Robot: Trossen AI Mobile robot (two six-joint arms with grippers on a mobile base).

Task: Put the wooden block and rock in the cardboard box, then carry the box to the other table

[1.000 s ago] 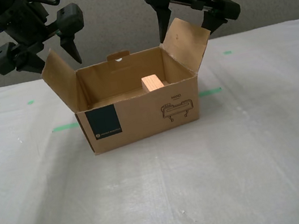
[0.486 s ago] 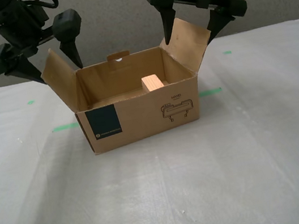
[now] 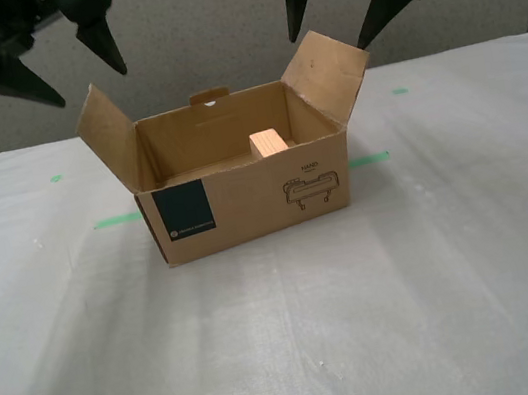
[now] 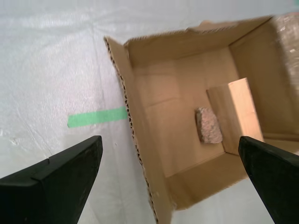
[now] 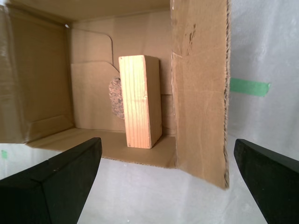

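Exterior view: nearest you lies the table [image 3: 290, 355], wrinkled and pale, with green tape [image 3: 118, 220] on it; the box [image 3: 245, 206] stands on it, flaps up; inside, you find the block [image 3: 268, 143] toward the exterior view's right end; the rock [image 4: 209, 125] touches the block's side, as the wrist views show; above the far flaps hang my second gripper [image 3: 90, 87] and my first gripper [image 3: 329, 42], both spread wide, holding nothing, clear of the box.
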